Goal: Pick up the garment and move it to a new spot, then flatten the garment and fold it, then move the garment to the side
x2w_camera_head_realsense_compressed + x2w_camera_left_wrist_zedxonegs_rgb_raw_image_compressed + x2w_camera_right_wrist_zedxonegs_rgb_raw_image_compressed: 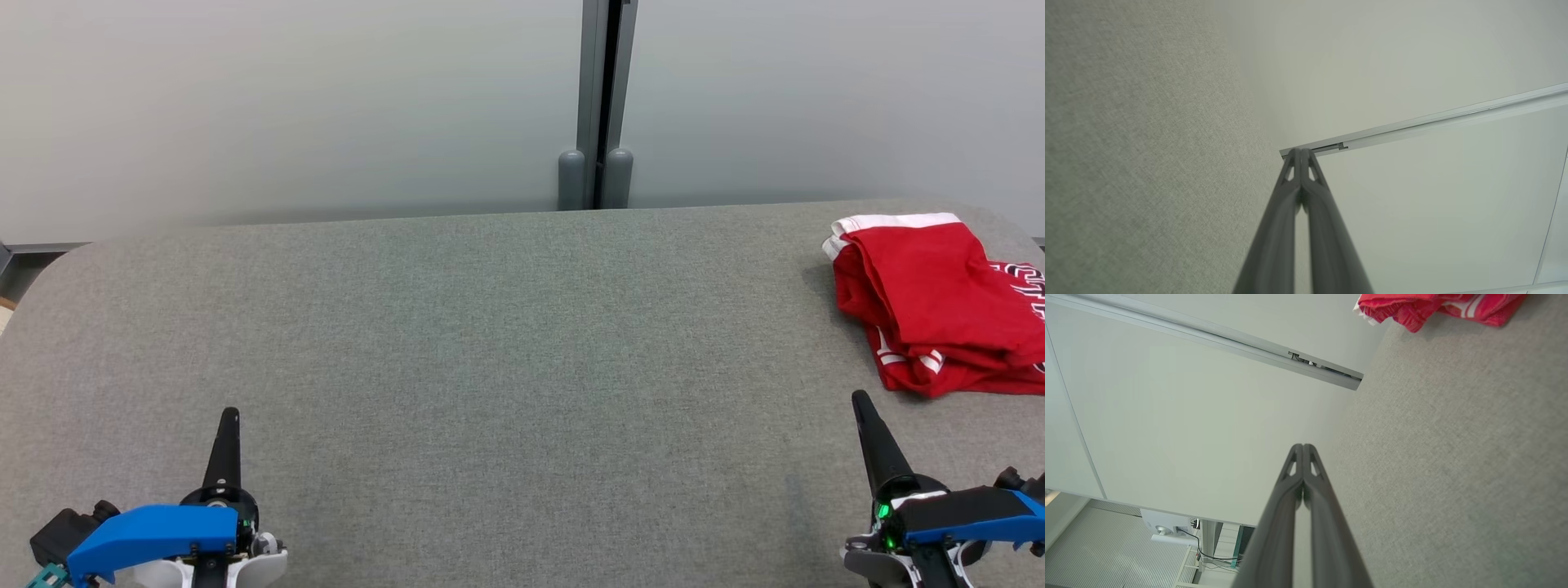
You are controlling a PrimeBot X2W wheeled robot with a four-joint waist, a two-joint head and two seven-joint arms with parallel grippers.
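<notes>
Garment (939, 302): red soft knit with a white band along its far edge. White lettering with a dark outline sits on the right side, cut by the frame edge. It is a rumpled, loosely folded heap with creased layers stacked unevenly. It lies at the far right of the table (490, 343), near the rounded corner and flat on the surface. The right wrist view catches its red-and-white edge (1412, 308) at the top.

The table is covered in grey woven fabric with a fine grain, matte, and has rounded corners. Behind it are pale smooth wall panels (286, 106), split by a grey metal post (602, 106) with two rounded caps at its base.

Right gripper (859, 400): at lower right, just this side of the garment and not touching it. Its dark tapered fingers lean slightly left, pressed together and grasping nothing. There is a blue plastic cover and a green light at the wrist. In its wrist view the tips (1302, 447) meet, with triangular cutouts near the ends.

Left gripper (231, 414): at lower left, well apart from the garment. Its fingers point nearly straight up the view, clenched together and empty, above a blue cover on a white housing. Its wrist view shows the tips (1301, 152) meeting over the table edge.
</notes>
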